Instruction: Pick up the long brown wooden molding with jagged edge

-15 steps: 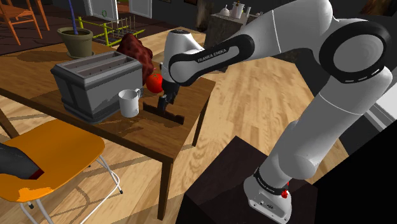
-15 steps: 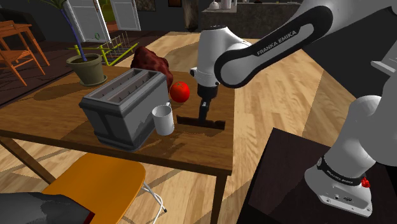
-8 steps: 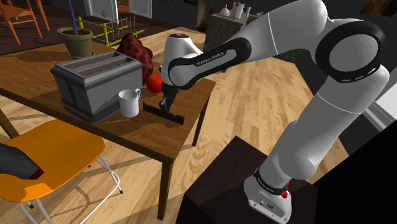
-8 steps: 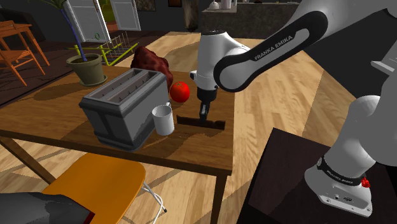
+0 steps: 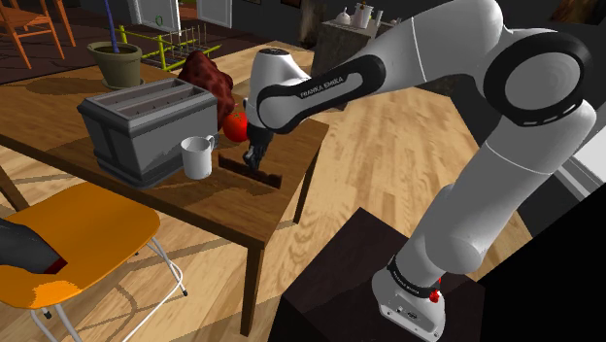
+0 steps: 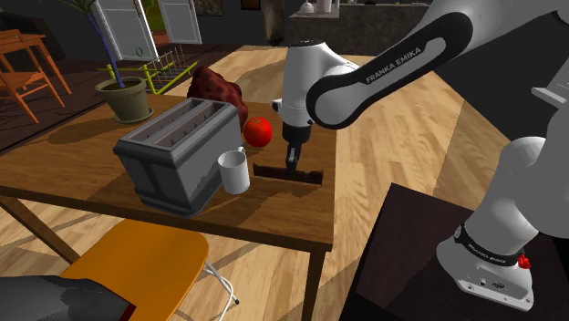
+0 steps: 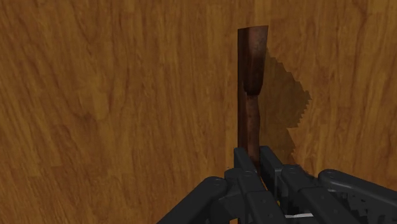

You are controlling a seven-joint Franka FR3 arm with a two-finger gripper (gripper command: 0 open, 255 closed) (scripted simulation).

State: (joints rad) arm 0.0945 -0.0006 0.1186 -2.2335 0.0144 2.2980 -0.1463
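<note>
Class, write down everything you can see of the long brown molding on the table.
The molding is a long, narrow strip, dark reddish-brown with a wood-like grain and one uneven edge. It lies level, near the edge of the wooden table, and throws a jagged shadow on it. The black gripper is shut across its width. Whether it rests on the table or is just off it cannot be told.

Quick count on the table (image 5: 225,208): one toaster (image 5: 146,126), one white mug (image 5: 197,156) right beside it, one red fruit (image 5: 234,124), one dark red lump (image 5: 206,76), one plant pot (image 5: 117,63) and one brown molding strip (image 7: 251,63) near it. Two chairs: orange chair (image 5: 83,228) in front of the toaster, wooden chair (image 5: 39,24) far behind.
</note>
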